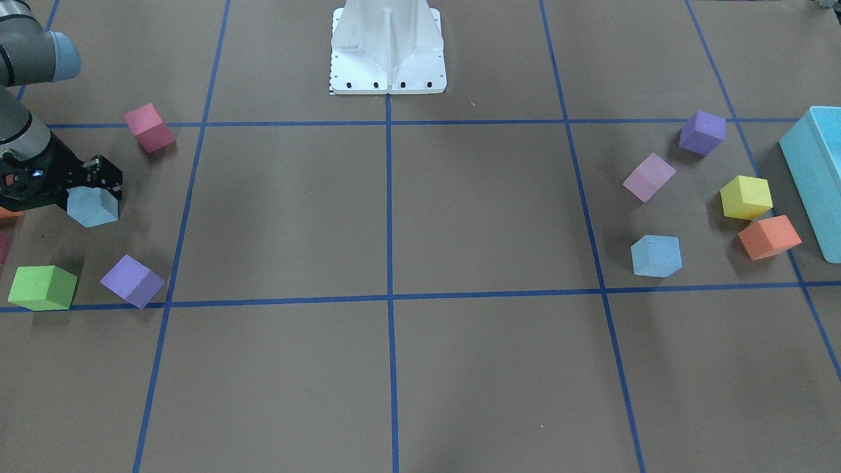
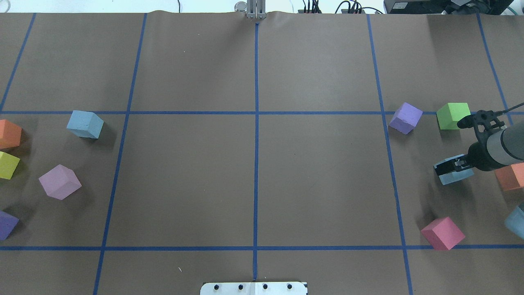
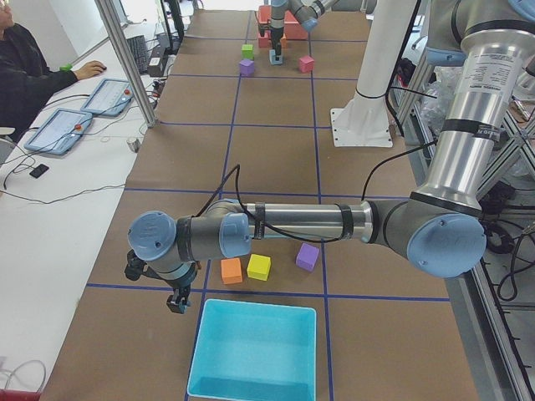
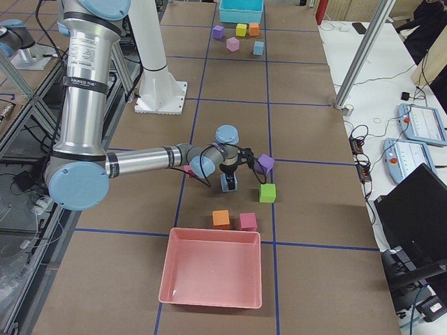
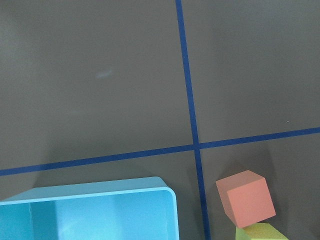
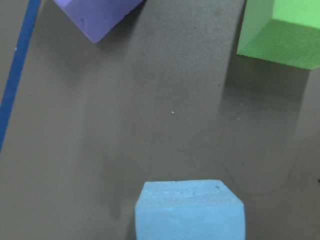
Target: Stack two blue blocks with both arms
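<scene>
One block [image 2: 453,176] sits between the right jaws; the other block [image 2: 85,124] lies well apart, leftward.

Turquoise box [image 1: 815,184] — pink tray [image 4: 209,269]

No text, label, brand or number can be read in any view; the tablet screens [image 3: 106,95] are too small to make out.

Grey tubular arms [image 3: 309,221] with light blue joint caps [image 3: 443,245], black cables [image 3: 237,177], white base pedestal [image 1: 387,46]
</scene>
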### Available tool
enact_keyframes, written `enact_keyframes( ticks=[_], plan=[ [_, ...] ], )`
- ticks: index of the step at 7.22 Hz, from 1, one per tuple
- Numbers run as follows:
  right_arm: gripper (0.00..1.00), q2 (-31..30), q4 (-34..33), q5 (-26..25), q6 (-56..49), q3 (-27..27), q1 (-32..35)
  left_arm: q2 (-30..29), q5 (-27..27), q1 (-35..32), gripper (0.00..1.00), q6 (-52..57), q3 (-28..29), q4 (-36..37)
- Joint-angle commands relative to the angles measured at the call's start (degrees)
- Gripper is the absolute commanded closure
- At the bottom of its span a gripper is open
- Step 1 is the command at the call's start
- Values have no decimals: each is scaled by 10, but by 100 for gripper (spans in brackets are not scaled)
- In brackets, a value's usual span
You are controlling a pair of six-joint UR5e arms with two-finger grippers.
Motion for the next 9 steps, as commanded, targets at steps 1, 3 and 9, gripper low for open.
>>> enact_keyframes(
  ticks=[1, 3, 9],
  plan=[
    [0, 2, 0, 0, -1, -2, 0, 0, 0, 1, 2, 0, -1, 0],
    [17, 2, 0, -1, -1, -2, 0, 0, 0, 0, 2, 0, -1, 0],
    [50, 8, -2, -1, -1, 3, 0, 0, 0, 0, 2, 1, -1, 0]
  ],
)
